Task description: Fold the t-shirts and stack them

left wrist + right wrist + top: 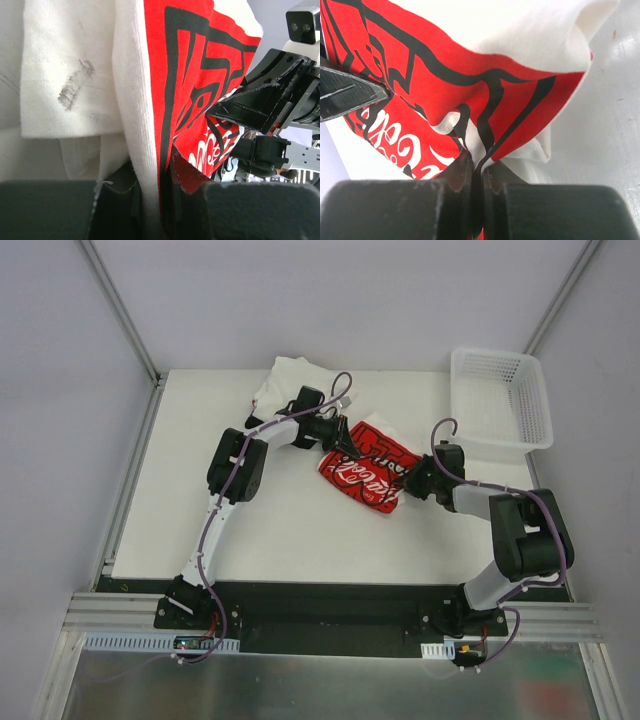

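A red t-shirt (366,470) with white lettering and black lines lies bunched at the middle of the table. My left gripper (345,447) is shut on its back left edge; the left wrist view shows the jaws (152,172) pinching the white hem and red cloth (185,65). My right gripper (407,480) is shut on its right side; in the right wrist view the jaws (477,167) clamp a thin fold of the red t-shirt (420,65). A pile of white t-shirts (288,378) sits behind the left gripper, one with a grey smudge (65,75).
A white plastic mesh basket (503,400) stands at the back right corner. The white table (280,530) is bordered by metal rails at its left and near edges. Both arms reach in toward the middle, their grippers close together.
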You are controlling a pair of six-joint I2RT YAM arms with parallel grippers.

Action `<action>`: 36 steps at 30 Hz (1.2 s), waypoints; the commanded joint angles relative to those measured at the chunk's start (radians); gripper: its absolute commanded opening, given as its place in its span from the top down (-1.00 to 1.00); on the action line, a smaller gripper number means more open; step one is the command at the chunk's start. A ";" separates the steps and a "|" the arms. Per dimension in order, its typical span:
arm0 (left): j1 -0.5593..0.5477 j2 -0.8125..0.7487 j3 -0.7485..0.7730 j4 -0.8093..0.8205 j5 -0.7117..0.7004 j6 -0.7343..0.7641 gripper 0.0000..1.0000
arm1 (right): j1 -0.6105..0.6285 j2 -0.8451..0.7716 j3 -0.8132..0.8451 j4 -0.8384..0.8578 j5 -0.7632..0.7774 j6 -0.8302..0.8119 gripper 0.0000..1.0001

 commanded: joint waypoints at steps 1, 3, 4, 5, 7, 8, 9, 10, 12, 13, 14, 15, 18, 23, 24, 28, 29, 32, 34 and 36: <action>-0.026 -0.017 0.006 0.009 -0.022 0.010 1.00 | 0.015 0.008 0.055 -0.006 -0.034 -0.010 0.99; -0.026 -0.040 0.004 0.011 -0.034 0.010 1.00 | 0.021 0.003 0.072 -0.033 -0.025 -0.019 0.99; -0.024 -0.059 0.006 0.009 -0.039 0.012 1.00 | 0.023 0.001 0.099 -0.061 -0.022 -0.028 0.99; -0.024 -0.068 0.007 0.009 -0.047 0.015 1.00 | 0.028 0.003 0.112 -0.069 -0.024 -0.031 0.99; -0.023 -0.094 0.013 0.009 -0.053 0.013 1.00 | 0.034 0.003 0.159 -0.107 -0.018 -0.037 0.99; -0.023 -0.102 0.016 0.009 -0.056 0.012 1.00 | 0.038 0.003 0.175 -0.112 -0.022 -0.039 0.99; -0.021 -0.111 0.018 0.011 -0.057 0.010 1.00 | 0.043 -0.003 0.187 -0.116 -0.021 -0.042 0.99; -0.020 -0.134 0.013 0.011 -0.061 0.009 1.00 | 0.046 -0.006 0.220 -0.142 -0.008 -0.046 0.99; -0.015 -0.158 0.006 0.009 -0.074 0.010 1.00 | 0.057 -0.014 0.247 -0.156 0.004 -0.068 0.99; -0.014 -0.184 -0.003 0.011 -0.077 0.012 1.00 | 0.060 -0.014 0.263 -0.179 0.007 -0.070 0.99; -0.006 -0.197 -0.006 0.011 -0.080 0.013 1.00 | 0.061 -0.014 0.288 -0.185 0.007 -0.077 0.99; -0.003 -0.209 -0.010 0.009 -0.085 0.013 1.00 | 0.063 -0.015 0.297 -0.190 0.007 -0.077 0.99; 0.014 -0.249 -0.013 0.003 -0.093 0.016 1.00 | 0.068 -0.022 0.314 -0.198 0.015 -0.079 0.99; 0.048 -0.295 0.016 -0.044 -0.111 0.039 1.00 | 0.074 -0.017 0.345 -0.211 0.028 -0.083 0.99; 0.057 -0.296 0.026 -0.052 -0.113 0.043 1.00 | 0.075 -0.009 0.363 -0.216 0.027 -0.085 0.99; 0.101 -0.297 0.098 -0.078 -0.097 0.041 1.00 | 0.080 0.017 0.435 -0.234 0.028 -0.094 0.99; 0.109 -0.296 0.111 -0.086 -0.094 0.041 1.00 | 0.080 0.024 0.461 -0.244 0.028 -0.096 0.99; 0.140 -0.281 0.170 -0.097 -0.094 0.033 1.00 | 0.087 0.073 0.567 -0.279 0.025 -0.109 0.99; 0.160 -0.269 0.203 -0.101 -0.094 0.030 1.00 | 0.091 0.113 0.618 -0.288 0.016 -0.114 0.99; 0.189 -0.264 0.216 -0.101 -0.097 0.024 1.00 | 0.098 0.150 0.685 -0.294 0.015 -0.122 0.99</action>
